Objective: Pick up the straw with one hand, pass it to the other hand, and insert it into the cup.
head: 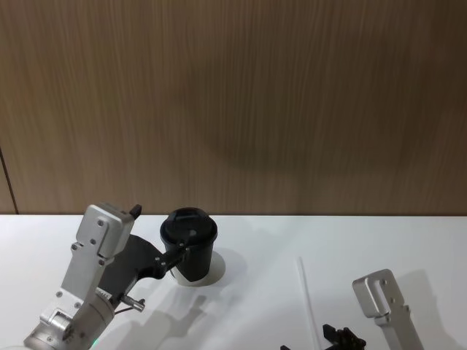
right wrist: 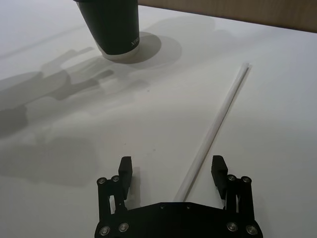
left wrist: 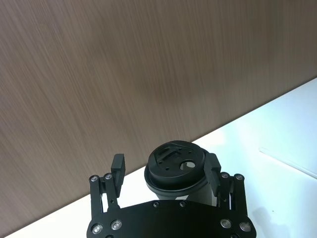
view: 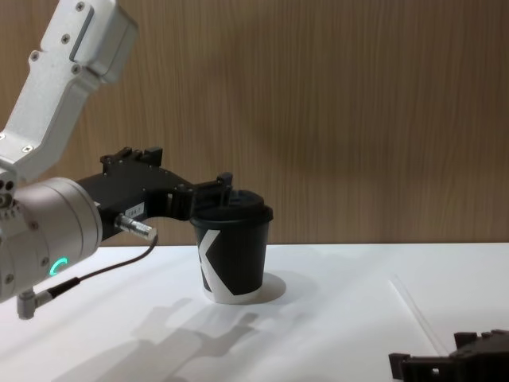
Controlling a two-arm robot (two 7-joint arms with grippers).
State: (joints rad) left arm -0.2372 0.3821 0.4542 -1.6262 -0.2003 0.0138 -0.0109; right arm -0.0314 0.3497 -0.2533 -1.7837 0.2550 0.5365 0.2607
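Note:
The black cup (head: 194, 257) with a domed lid and a white K stands on the white table, left of centre. My left gripper (head: 187, 249) is open, and its fingers (left wrist: 118, 167) straddle the cup's lid (left wrist: 174, 161) at rim height. One finger stands well apart from the lid and the other is close beside it. The white straw (head: 306, 295) lies flat on the table to the right of the cup. My right gripper (right wrist: 171, 171) is open low over the straw's near end (right wrist: 213, 126), with one finger on each side. In the chest view the right gripper (view: 453, 362) sits at the bottom right.
A brown wood-grain wall (head: 233, 102) closes off the back of the white table (head: 408, 240). A dark cable with a metal plug (view: 131, 227) hangs from my left wrist. Bare tabletop lies between the cup and the straw.

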